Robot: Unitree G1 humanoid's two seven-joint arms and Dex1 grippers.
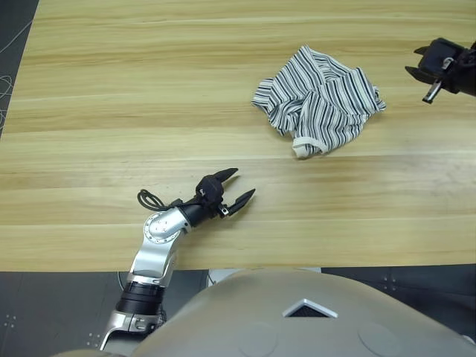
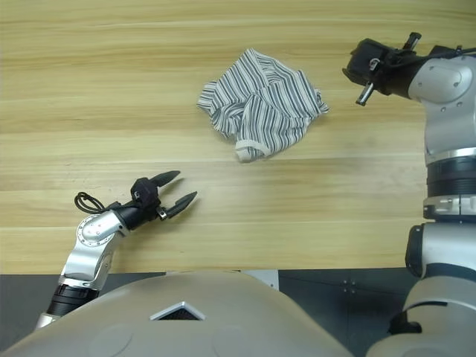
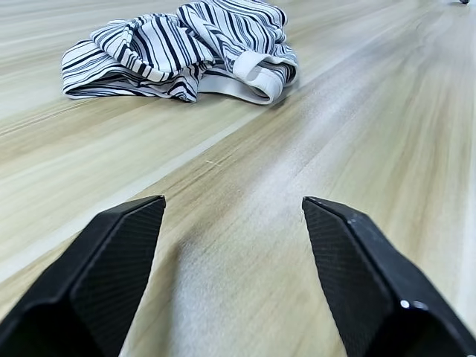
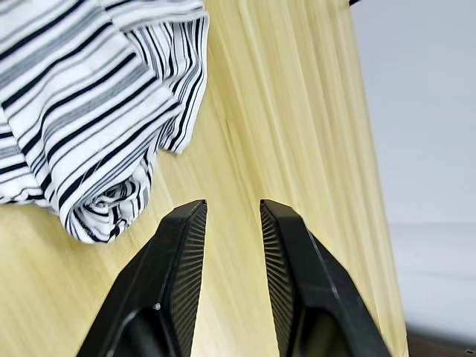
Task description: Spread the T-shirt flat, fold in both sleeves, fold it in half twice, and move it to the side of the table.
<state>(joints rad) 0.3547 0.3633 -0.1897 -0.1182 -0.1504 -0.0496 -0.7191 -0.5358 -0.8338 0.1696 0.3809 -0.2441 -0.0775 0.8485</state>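
Left eye view: the T-shirt (image 1: 320, 100) lies bunched up around the middle of the worktop (image 1: 111, 89), not flat yet. The left claw (image 1: 245, 181) rests spread by the near edge. The right claw (image 4: 232, 202), spread a little, hangs beside the shirt, likely to grab it.

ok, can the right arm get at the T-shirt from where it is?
Probably yes: the right gripper hangs just beside the crumpled T-shirt, fingers a little apart, with only bare table between them.

bright even light, soft sheen on table (image 3: 245, 186)
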